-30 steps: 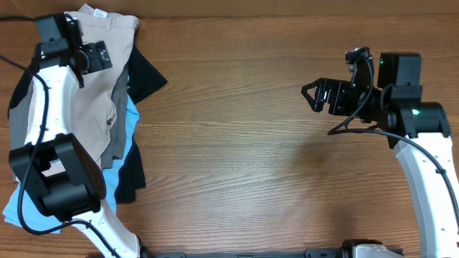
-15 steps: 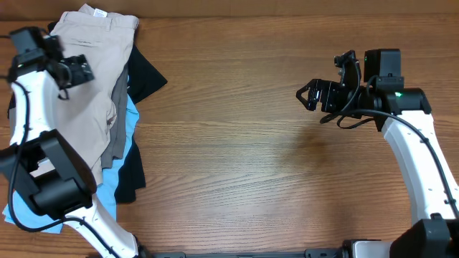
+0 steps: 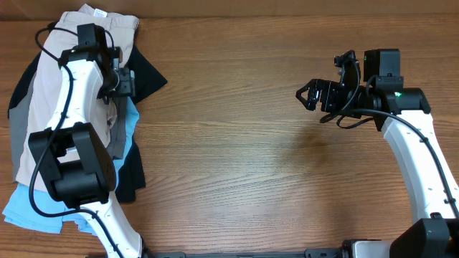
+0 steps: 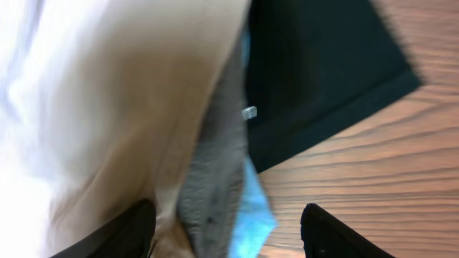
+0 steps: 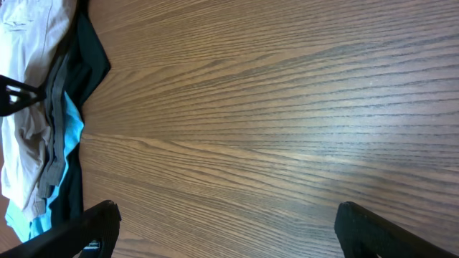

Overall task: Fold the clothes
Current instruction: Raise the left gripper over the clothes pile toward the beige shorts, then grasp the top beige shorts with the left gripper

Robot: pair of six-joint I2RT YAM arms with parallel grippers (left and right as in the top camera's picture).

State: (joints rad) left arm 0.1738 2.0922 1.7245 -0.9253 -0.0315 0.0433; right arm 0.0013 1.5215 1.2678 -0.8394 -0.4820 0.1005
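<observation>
left gripper (image 4: 226,213): jaws stand apart, at a moderate gap, closed on nothing. in the left wrist view the left finger (image 4: 133,228) sits low over the light beige khaki shorts (image 4: 107,107). the right finger (image 4: 333,231) sits over bare wooden table (image 4: 387,165). the layered edge of the clothes pile runs between the two fingers. from the left finger toward the right finger the layers are: khaki shorts, grey shorts (image 4: 211,165), light-blue shorts (image 4: 254,215). the black garment (image 4: 315,79) lies ahead of the jaws, toward the right-finger side, with one corner out on the wood. whether either finger touches cloth cannot be told.

right gripper (image 5: 226,215): jaws stand wide and empty, above bare table. the pile lies well apart from this tool, ahead of it on its left-finger side. in the overhead view the khaki shorts lie on top of the pile, under the left arm.
</observation>
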